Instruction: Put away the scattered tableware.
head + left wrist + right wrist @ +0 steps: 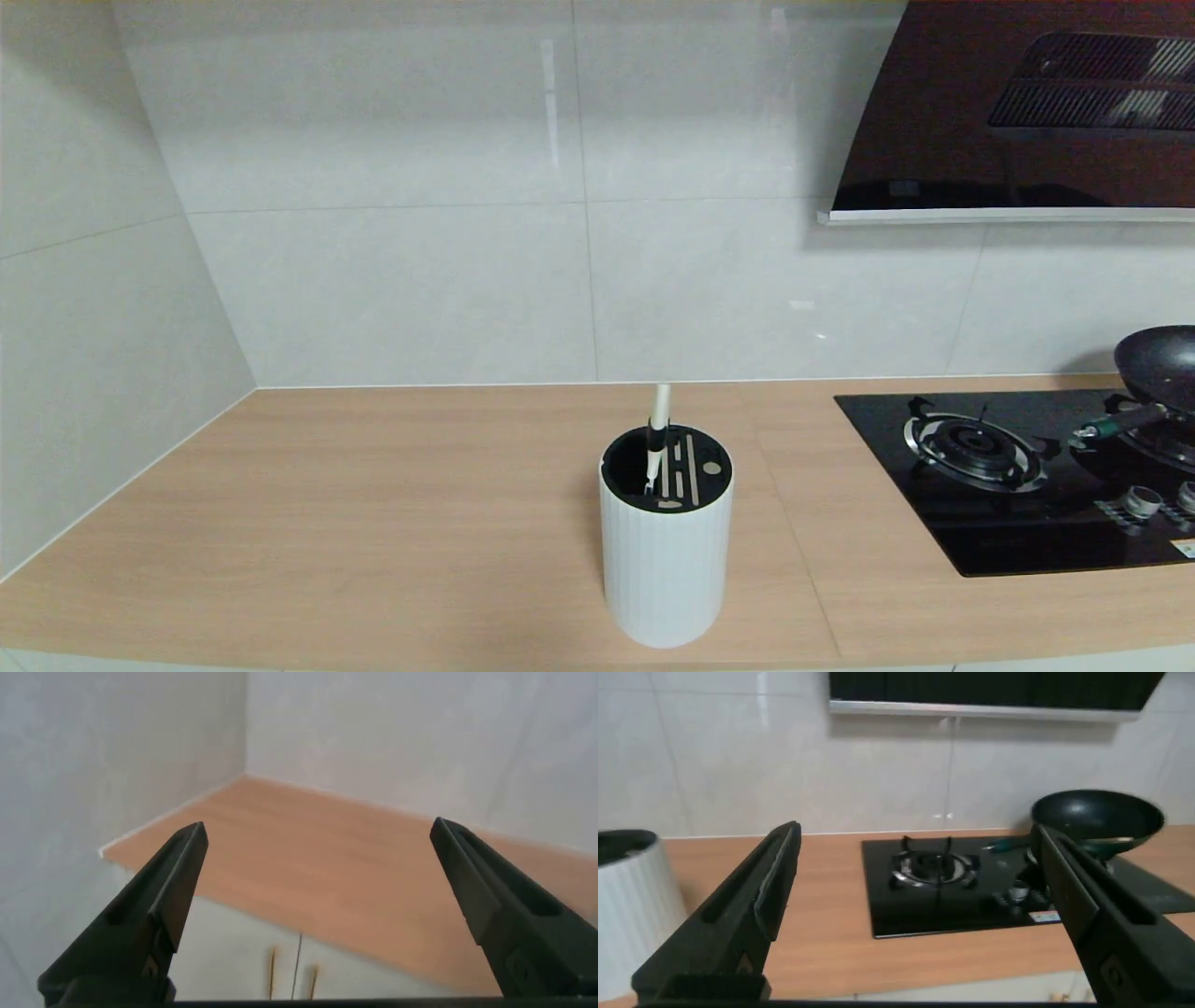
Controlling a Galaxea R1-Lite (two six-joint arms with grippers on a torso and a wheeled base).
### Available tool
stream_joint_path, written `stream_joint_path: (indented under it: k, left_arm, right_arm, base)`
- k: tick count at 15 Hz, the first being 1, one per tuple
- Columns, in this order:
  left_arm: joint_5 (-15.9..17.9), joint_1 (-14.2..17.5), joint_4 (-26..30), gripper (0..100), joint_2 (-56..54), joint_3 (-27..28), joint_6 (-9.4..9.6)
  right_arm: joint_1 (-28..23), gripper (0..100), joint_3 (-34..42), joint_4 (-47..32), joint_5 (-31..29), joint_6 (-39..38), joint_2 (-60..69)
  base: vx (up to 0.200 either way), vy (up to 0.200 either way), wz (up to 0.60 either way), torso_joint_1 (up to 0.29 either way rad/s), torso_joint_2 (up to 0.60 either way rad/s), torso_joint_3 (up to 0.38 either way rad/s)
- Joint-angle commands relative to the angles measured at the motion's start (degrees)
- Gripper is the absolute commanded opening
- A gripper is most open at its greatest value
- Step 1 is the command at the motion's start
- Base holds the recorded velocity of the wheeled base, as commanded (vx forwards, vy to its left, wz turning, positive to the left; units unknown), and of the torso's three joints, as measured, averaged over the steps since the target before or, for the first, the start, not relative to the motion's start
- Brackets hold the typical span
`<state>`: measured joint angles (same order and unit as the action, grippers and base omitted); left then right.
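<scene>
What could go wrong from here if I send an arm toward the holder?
The holder stands tall near the front edge of the counter; an incoming arm could tip it off. The utensil pokes above its slot, so a low pass could snag it. The right gripper faces the hob; a wide swing might hit the pan.

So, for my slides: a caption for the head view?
White holder with one utensil on wooden counter, gas hob beside.
</scene>
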<state>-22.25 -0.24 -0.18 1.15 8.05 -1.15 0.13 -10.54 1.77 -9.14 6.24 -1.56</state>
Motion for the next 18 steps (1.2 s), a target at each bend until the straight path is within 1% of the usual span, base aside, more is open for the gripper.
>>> stream_joint_path:
  k: [1,2,3,4,5,6,7,8,9,10,11,12,14,18]
  left_arm:
    - [3.1,0.6,-4.0,100,-1.1,-8.0,2.11]
    - [4.3,0.6,-2.4,100,-1.1,-8.0,0.18]
    - [7.1,0.6,-2.0,100,-1.1,-8.0,0.18]
    - [11.2,0.6,-1.8,100,-1.1,-8.0,0.44]
    - [14.2,0.6,-1.7,100,-1.1,-8.0,0.88]
    - [15.7,0.6,-1.7,100,-1.1,-8.0,0.88]
    - [21.8,0.6,-0.1,100,-1.1,-8.0,1.32]
    - [23.0,0.5,0.5,100,-1.1,-8.0,3.43]
    - [23.4,0.6,0.6,100,-1.1,-8.0,5.63]
    - [23.6,0.5,0.6,100,-1.1,-8.0,5.8]
    - [23.6,0.6,0.6,100,-1.1,-8.0,5.28]
    - [23.6,0.6,0.6,100,-1.1,-8.0,4.57]
    - [23.6,0.6,0.6,100,-1.1,-8.0,5.01]
    - [23.6,0.5,0.6,100,-1.1,-8.0,4.66]
  right_arm:
    - [-0.3,100,5.0,0.8,0.4,-0.1,1.4]
    - [-0.4,100,9.1,1.3,0.4,-0.2,1.4]
    - [-0.3,100,10.5,1.3,0.6,-0.4,1.4]
    - [-0.3,100,10.5,1.2,1.5,-1.6,1.4]
    - [-0.3,100,10.5,1.1,3.3,-2.6,1.4]
    - [-0.2,100,10.5,1.0,4.6,-2.6,1.4]
    - [-0.2,100,10.4,0.7,8.5,-2.9,1.4]
    - [-0.2,100,10.4,0.5,10.0,-1.8,1.4]
    - [-0.1,100,10.3,-0.3,12.0,-1.2,1.4]
    - [-0.1,100,10.5,-1.2,13.6,-1.2,1.3]
    - [-0.2,100,10.5,-1.7,13.4,-1.8,1.4]
    - [-0.1,100,10.5,-1.8,13.2,-4.0,1.1]
    - [-0.1,100,10.5,-1.8,13.1,-5.1,1.4]
    - [-0.1,100,10.5,-1.9,12.9,-5.4,1.4]
  base:
    - [0.0,0.0,0.0,0.0,0.0,0.0]
    - [0.0,0.0,0.0,0.0,0.0,0.0]
    - [0.0,0.0,0.0,0.0,0.0,0.0]
    - [0.0,0.0,0.0,0.0,0.0,0.0]
    - [0.0,0.0,0.0,0.0,0.0,0.0]
    - [0.0,0.0,0.0,0.0,0.0,0.0]
    - [0.0,0.0,0.0,0.0,0.0,0.0]
    - [0.0,0.0,0.0,0.0,0.0,0.0]
    - [0.0,0.0,0.0,0.0,0.0,0.0]
    - [0.0,0.0,0.0,0.0,0.0,0.0]
    - [0.0,0.0,0.0,0.0,0.0,0.0]
    - [0.0,0.0,0.0,0.0,0.0,0.0]
    - [0.0,0.0,0.0,0.0,0.0,0.0]
    - [0.0,0.0,0.0,0.0,0.0,0.0]
